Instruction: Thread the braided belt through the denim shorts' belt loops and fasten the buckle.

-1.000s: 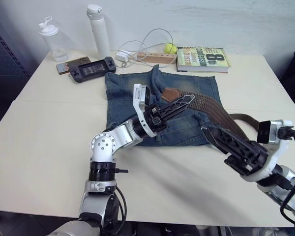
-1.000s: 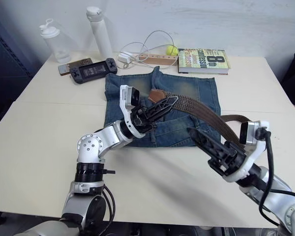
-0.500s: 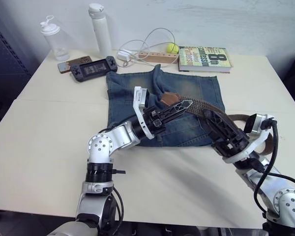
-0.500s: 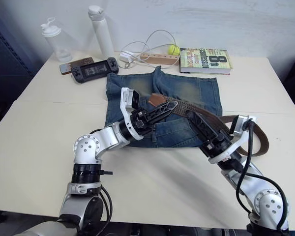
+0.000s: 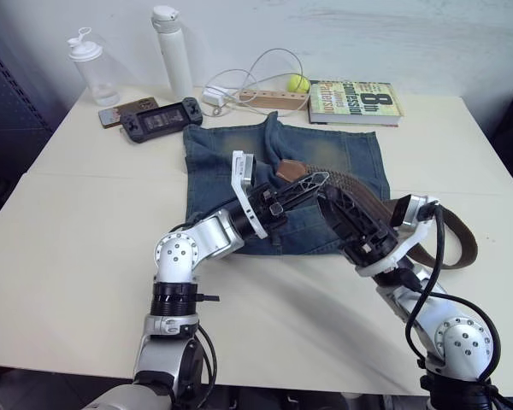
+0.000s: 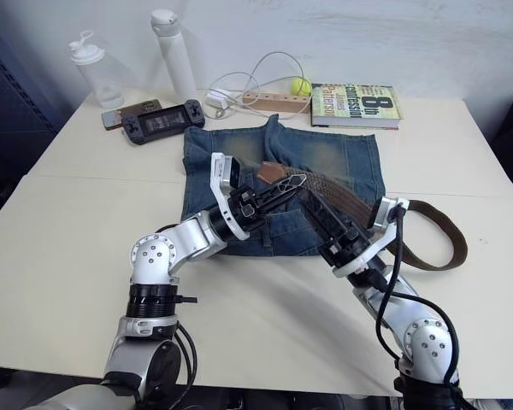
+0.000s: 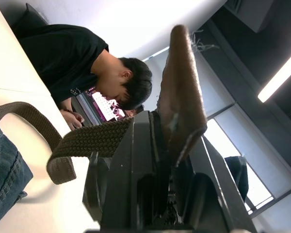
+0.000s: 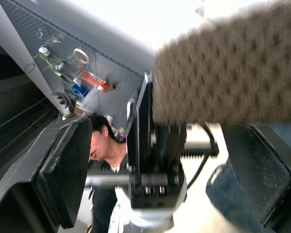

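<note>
While the left gripper (image 5: 312, 182) pinches the braided belt (image 5: 359, 186) by its tip (lifted for feeding), the right gripper (image 5: 338, 205) gapes beside it over the denim shorts (image 5: 214, 158).

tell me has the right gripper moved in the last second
Yes. The right gripper has swung in from the table's right edge toward the left gripper, over the shorts, its fingers open around the belt.
</note>
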`<state>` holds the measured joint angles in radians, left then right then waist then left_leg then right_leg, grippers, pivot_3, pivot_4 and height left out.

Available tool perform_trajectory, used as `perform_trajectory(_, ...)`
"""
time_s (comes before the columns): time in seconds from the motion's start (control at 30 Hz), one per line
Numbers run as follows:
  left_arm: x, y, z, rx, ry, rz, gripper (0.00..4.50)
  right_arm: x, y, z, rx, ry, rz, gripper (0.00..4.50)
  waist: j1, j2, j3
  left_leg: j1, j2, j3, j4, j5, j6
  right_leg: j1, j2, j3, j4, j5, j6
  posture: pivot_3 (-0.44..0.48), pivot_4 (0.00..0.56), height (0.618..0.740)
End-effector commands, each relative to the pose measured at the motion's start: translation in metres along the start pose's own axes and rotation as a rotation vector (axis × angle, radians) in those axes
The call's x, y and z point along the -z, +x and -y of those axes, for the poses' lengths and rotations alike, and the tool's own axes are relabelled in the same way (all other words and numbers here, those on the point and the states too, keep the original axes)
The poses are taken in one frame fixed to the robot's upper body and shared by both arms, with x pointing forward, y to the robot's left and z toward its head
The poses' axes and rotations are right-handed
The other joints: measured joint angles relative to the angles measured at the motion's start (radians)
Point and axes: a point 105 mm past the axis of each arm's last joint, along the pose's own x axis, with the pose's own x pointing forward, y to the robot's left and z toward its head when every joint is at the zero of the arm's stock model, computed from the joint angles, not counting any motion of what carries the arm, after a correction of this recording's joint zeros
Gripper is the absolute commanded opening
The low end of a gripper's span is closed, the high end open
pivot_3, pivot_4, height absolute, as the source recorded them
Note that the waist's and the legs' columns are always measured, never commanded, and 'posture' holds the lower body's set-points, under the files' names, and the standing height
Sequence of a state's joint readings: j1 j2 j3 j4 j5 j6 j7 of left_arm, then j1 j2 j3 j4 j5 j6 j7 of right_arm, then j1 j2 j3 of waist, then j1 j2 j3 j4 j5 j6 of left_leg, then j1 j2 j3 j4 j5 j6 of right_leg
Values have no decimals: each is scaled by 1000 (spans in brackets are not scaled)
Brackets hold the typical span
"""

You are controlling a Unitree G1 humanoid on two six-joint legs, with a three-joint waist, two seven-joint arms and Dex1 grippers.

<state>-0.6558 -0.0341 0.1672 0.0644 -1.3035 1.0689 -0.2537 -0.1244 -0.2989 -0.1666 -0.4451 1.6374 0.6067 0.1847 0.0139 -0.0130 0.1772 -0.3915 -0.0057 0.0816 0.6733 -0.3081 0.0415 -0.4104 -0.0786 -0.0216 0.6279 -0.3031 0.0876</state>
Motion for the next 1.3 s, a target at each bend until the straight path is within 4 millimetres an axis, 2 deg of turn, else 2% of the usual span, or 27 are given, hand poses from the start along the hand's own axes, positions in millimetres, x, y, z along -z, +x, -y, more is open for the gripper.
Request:
perform_trajectory(0.03,1,2,9,34,25,-6,0,-12,-1,-5,-30,-24,52,4424,0,0,0,0,0,0,0,0,0,0,0,0,0,0,0,0,150,708)
perform_trajectory(0.33,0,0,7,21,34,-3,0,-24,-7,-9,-36,-42,74,4424,-8,0,0,0,0,0,-2,0,0,0,0,0,0,0,0,0,150,708)
perform_trajectory(0.43,0,0,5,17,35,-6,0,-22,-6,-10,-41,-46,58,3645,-13,0,0,0,0,0,-3,0,0,0,0,0,-1,0,0,0,150,708)
perform_trajectory(0.6,-1,-1,1,0,48,-15,0,-19,-2,-6,-18,-71,23,1303,-15,0,0,0,0,0,-4,0,0,-1,0,0,-1,0,0,0,150,708)
perform_trajectory(0.67,-2,-1,1,-2,53,-16,0,-17,0,-1,4,-94,-3,184,-15,0,0,0,0,0,-4,0,0,-1,0,0,-1,0,0,0,150,708)
perform_trajectory(0.73,-2,-1,-1,-14,61,-19,0,-20,1,4,32,-113,7,70,-15,0,0,0,0,0,-4,0,-1,-1,0,0,-1,0,0,0,150,708)
perform_trajectory(0.8,-1,-3,-1,-19,65,-35,957,-27,1,8,66,-138,35,0,-15,0,0,0,0,0,-5,0,-1,-1,0,0,-1,0,0,0,150,708)
perform_trajectory(0.93,-9,-8,2,-43,192,-59,2673,-51,-17,5,104,-200,60,0,-10,0,0,0,0,0,-5,1,-1,-1,0,0,-1,0,0,0,150,708)
perform_trajectory(1.0,-2,-11,5,-51,350,-164,3565,-68,-31,-2,131,-252,49,0,-10,0,0,0,0,0,-5,0,-1,-1,0,0,-2,0,0,0,150,708)
perform_trajectory(1.07,14,-13,3,-52,549,-309,4414,-84,-43,-8,161,-296,41,0,-11,0,0,0,-1,0,-7,0,-1,-1,0,0,-3,0,0,0,150,708)
perform_trajectory(1.17,56,-12,-24,-51,927,-612,4464,-105,-57,-16,214,-356,62,0,-8,2,-1,1,-1,1,-9,0,-1,0,0,0,-6,-1,-1,0,150,708)
perform_trajectory(1.2,67,-8,-29,-16,1007,-656,4464,-112,-63,-19,232,-373,80,0,-5,3,-1,2,-1,1,-10,0,-1,1,0,0,-7,-1,-1,0,150,708)
perform_trajectory(1.3,82,5,-35,71,1133,-687,4464,-120,-73,-24,267,-406,108,0,7,2,-1,1,-1,1,-10,-1,-1,0,-1,0,-8,-1,-2,0,150,708)
